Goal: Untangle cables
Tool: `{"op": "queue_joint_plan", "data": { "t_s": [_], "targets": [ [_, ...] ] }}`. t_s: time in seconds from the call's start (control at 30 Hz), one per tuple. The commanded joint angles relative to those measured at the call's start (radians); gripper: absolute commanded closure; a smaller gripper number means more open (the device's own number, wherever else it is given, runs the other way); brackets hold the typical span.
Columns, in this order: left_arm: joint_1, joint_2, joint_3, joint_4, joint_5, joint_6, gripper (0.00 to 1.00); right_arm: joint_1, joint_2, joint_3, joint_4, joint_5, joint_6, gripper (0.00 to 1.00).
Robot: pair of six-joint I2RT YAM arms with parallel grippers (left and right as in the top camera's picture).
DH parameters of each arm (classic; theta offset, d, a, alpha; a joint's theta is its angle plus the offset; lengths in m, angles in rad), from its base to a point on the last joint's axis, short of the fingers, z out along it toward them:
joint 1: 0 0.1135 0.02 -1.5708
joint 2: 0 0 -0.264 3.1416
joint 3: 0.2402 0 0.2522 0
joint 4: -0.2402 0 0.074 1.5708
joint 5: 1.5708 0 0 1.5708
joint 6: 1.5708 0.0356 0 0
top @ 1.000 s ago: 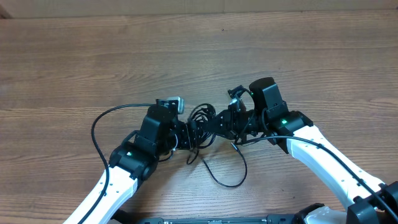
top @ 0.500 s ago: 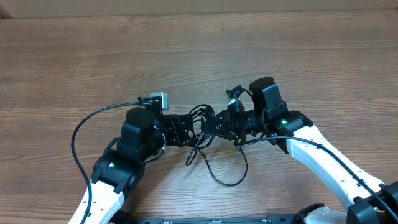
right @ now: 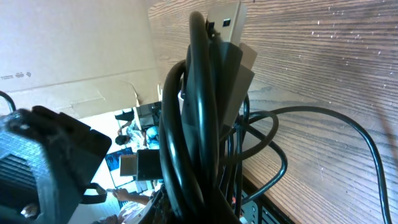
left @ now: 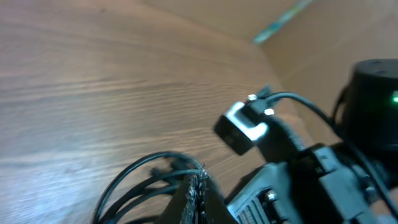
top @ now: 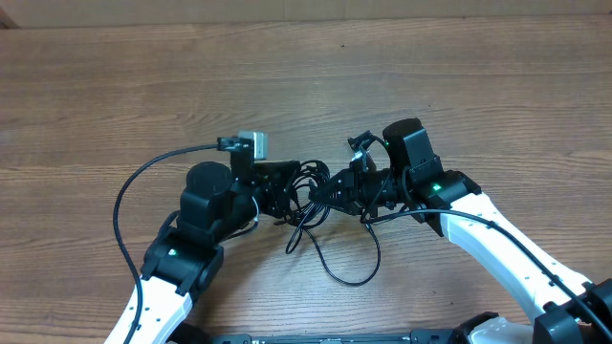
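Two grippers pinched shut on one knot, mid-counter.

The thin black flexible cables (top: 308, 194) hang bunched in a tangle above the middle of the brown wood-grain counter (top: 143, 86). I have the left gripper (top: 284, 186) closed on the knot's left side. The right gripper (top: 337, 189) is clamped on a thick bundle of strands at its right, so the two sets of tips nearly meet. I judge this two-sided hold is there so I can draw the sides apart and loosen the knot. One loose loop (top: 352, 275) trails from the tangle toward the near edge and hangs free. Bare counter spreads wide to the left, right and far side. The near edge gives least room, so outward pulls look safest.
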Motion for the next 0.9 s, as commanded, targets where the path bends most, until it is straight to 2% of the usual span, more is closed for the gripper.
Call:
{"op": "queue_joint_plan", "data": {
  "t_s": [0.0,0.4,0.87],
  "targets": [
    [0.004,0.026,0.006,0.010,0.069,0.037,0.96,0.006,-0.021,0.018,0.008,-0.020,0.003,0.95],
    [0.004,0.075,0.006,0.080,0.235,0.071,0.96,0.006,-0.021,0.018,0.009,-0.015,0.003,0.95],
    [0.003,0.151,0.006,0.068,0.234,0.062,0.96,0.006,-0.021,0.018,0.009,-0.001,0.004,0.96]
  ]
}}
